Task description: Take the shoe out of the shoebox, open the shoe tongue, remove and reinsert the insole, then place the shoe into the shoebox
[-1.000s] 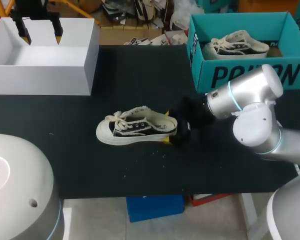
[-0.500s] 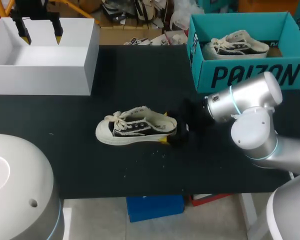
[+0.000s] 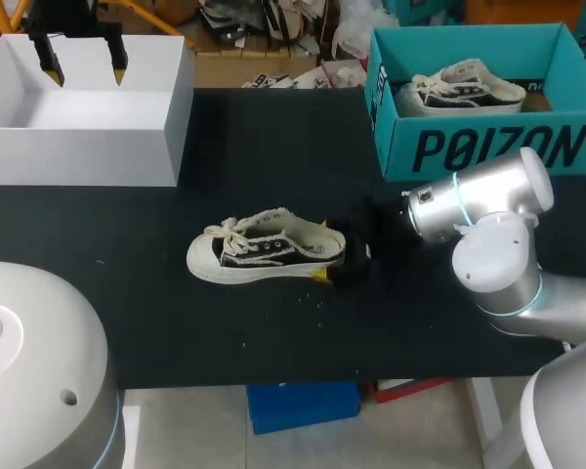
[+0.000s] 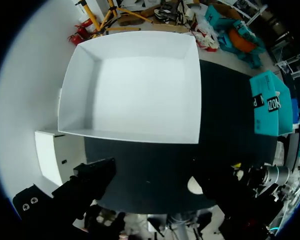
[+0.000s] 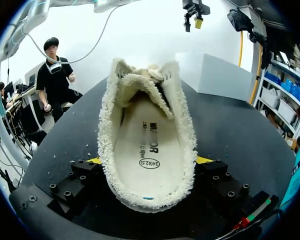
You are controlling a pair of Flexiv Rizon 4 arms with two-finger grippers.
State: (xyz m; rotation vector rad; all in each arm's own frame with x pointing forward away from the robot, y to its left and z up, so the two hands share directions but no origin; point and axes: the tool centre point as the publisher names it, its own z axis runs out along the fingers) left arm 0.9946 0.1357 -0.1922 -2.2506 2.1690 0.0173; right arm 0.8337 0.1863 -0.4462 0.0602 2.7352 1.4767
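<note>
Our cream, black-sided shoe (image 3: 266, 249), collar frayed, sits central on the worktop (image 3: 273, 147), toe toward 9 o'clock; our right gripper (image 5: 147, 162) clasps its heel; our left gripper (image 3: 85, 66) hangs released at 11 o'clock.

Right pincer (image 3: 335, 262) clasps cream shoe (image 3: 264, 256) heel.

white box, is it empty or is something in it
Empty: in the left wrist view the white box shows only its bare floor and walls. The shoe lies outside it.
</note>
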